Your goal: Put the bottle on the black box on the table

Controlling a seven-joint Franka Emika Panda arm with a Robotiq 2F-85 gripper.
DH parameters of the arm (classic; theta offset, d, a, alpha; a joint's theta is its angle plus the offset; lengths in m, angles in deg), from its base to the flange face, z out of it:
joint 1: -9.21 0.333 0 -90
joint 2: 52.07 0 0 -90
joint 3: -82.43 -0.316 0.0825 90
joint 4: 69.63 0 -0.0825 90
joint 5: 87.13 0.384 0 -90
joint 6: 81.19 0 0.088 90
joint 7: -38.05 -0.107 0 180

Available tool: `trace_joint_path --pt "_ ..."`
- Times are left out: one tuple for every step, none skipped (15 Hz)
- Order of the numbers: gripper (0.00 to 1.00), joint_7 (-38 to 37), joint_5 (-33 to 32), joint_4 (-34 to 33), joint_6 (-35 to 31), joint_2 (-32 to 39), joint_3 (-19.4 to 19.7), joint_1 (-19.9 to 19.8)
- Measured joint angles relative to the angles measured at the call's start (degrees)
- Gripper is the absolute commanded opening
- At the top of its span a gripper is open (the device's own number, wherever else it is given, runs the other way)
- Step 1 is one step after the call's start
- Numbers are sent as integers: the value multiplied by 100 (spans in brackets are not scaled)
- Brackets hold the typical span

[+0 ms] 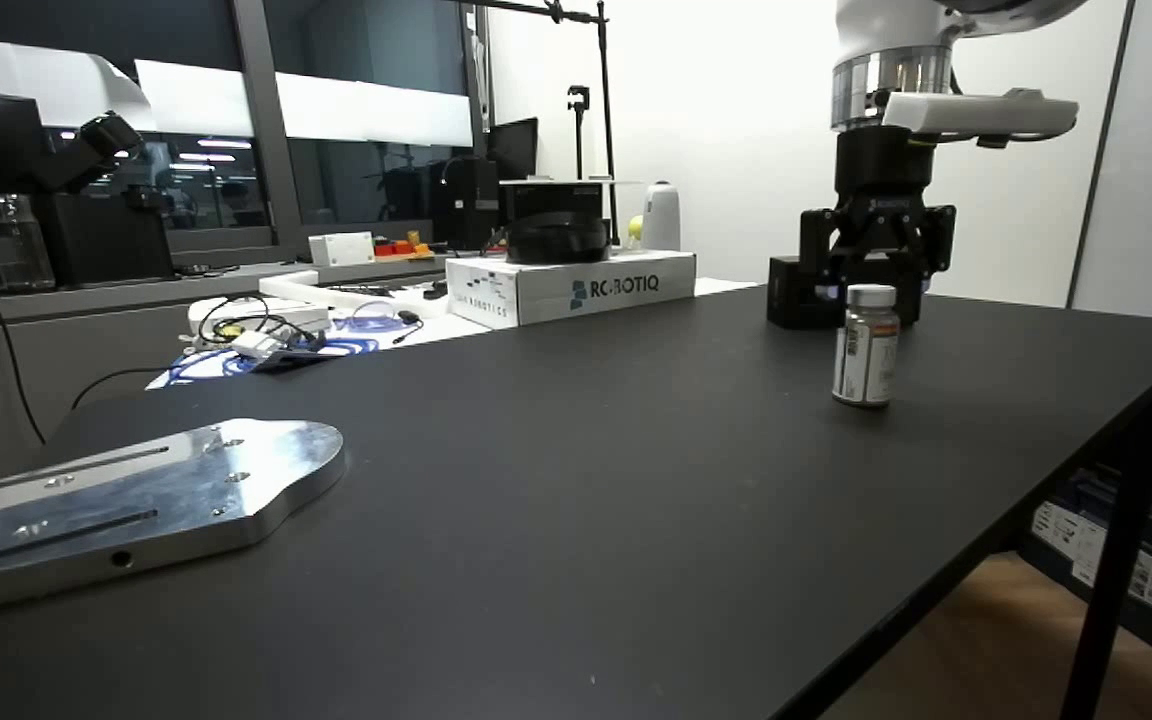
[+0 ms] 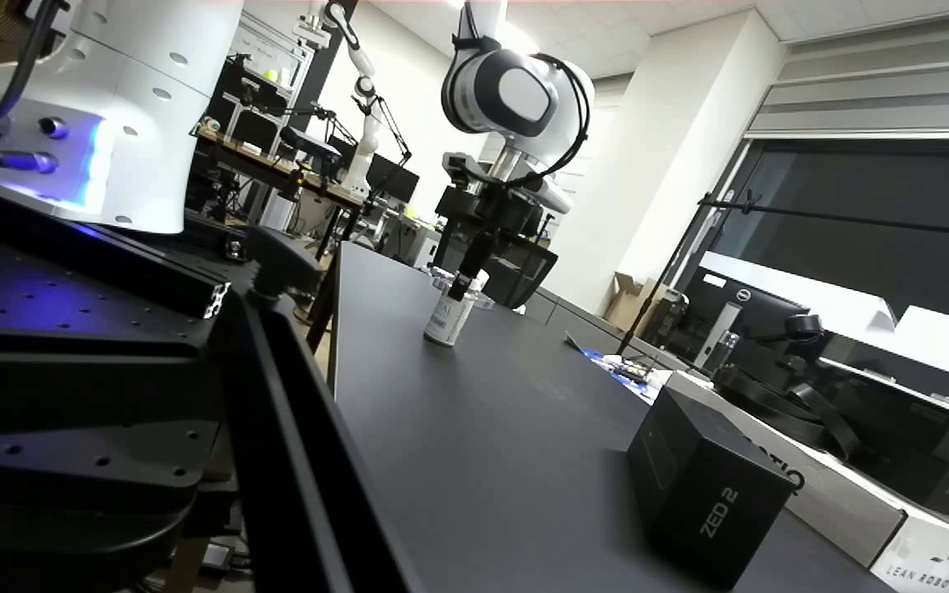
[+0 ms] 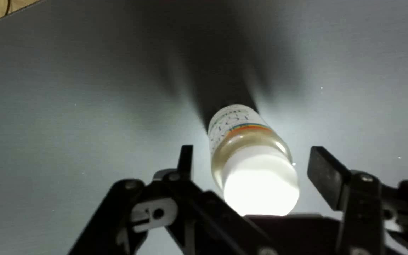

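The bottle, whitish with a white cap, stands upright on the black table. It also shows in an exterior view and in the wrist view. My gripper is open and points down. In the wrist view its fingers are on either side of the bottle's cap, with a gap on both sides. In an exterior view a finger of the gripper overlaps the bottle's top. The black box sits on the table, away from the bottle; it is partly hidden behind the gripper in an exterior view.
A long white box with dark lettering lies beside the black box, with black items on it. A metal plate lies on the table's other end. Cables lie past the table's edge. The robot base stands beside the table.
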Motion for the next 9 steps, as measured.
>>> trace_joint_path --pt "100 0 26 0 66 -101 -9 14" --pt "100 0 69 3 172 -238 -24 19" --pt "100 0 108 6 307 -404 -38 20" --pt "100 0 132 11 457 -572 -45 21" --pt "100 0 155 15 655 -743 -49 20" --pt "100 0 169 18 905 -913 -51 20" --pt "100 7 169 20 996 -1018 -54 20" --pt "100 11 168 20 988 -1030 -54 20" --pt "100 12 168 20 972 -997 -55 19"
